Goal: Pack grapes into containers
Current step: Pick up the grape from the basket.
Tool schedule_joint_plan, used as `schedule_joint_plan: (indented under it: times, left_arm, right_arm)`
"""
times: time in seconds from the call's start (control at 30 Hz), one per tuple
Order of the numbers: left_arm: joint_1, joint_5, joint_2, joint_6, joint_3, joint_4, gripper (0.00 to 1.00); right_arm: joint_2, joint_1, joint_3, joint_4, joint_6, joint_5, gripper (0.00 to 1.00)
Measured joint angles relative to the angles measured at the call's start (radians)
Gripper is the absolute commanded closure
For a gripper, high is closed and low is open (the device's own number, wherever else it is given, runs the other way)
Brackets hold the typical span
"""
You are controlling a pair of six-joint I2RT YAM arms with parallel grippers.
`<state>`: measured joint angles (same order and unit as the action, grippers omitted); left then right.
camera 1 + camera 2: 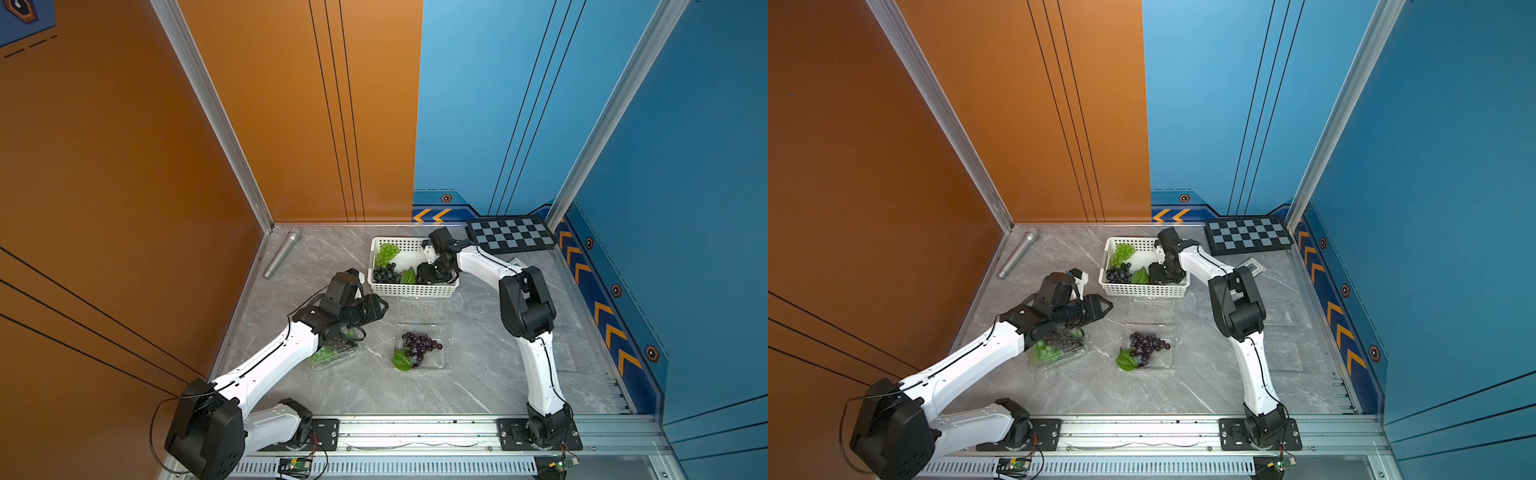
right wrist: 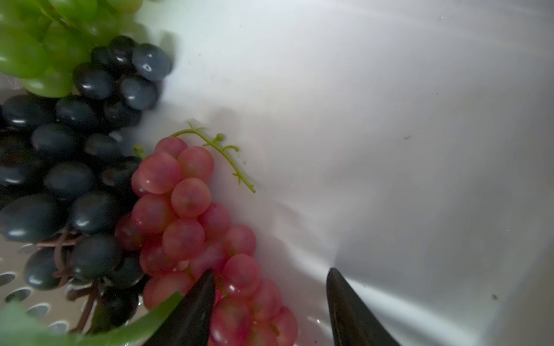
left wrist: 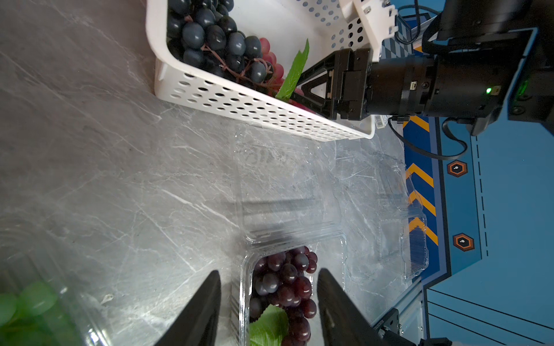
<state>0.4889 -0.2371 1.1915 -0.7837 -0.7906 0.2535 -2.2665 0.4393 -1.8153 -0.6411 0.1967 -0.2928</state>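
Plainly, the trouble lies with the right arm [image 1: 536,361]. In both top views the white basket [image 1: 415,291] stands toward twelve o'clock on the table [image 1: 316,386], and the right gripper [image 1: 423,276] is dipped into its four-o'clock corner, beside a leaf [image 1: 408,275], a dark bunch [image 1: 385,273] and a green bunch [image 1: 387,251]; a careless lift could, I judge, hook the wall and drag the light basket along. Toward six o'clock from the basket an open container [image 1: 445,362] holds a purple bunch [image 1: 419,345], lid not yet shut; toward eight o'clock another container [image 1: 1077,351] with green grapes [image 1: 1045,351] lies partly under the left arm [image 1: 967,365], and an empty container [image 1: 1293,353] sits toward four o'clock, so clear that a placement could easily miss it. In the left wrist view the left gripper [image 3: 268,275] hangs with jaws apart and nothing between them, aimed at the purple bunch's container yet apart from it; coming down off-line, a finger could press the thin rim and tip or skid the box. In the right wrist view the right gripper's jaws stand apart astride the lower end of a pink bunch [image 2: 192,215], one fingertip [image 2: 205,287] against its berries, the other over bare basket floor; closing here would probably pinch a few berries rather than the stem, so the bunch might slip out in transit, or drag up the dark bunch and leaf it lies against.
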Motion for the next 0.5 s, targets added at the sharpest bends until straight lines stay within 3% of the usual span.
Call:
schedule_joint_plan:
  times: [0.23,0.5]
  left_arm:
    - [-0.006,0.0,0.0,0.0,0.0,-0.002,0.47]
    - [-0.006,0.0,0.0,0.0,0.0,-0.002,0.47]
  right_arm:
    - [-0.023,0.001,-0.046,-0.042,-0.018,0.0,0.42]
    - [-0.052,0.008,-0.09,-0.071,-0.038,-0.029,0.8]
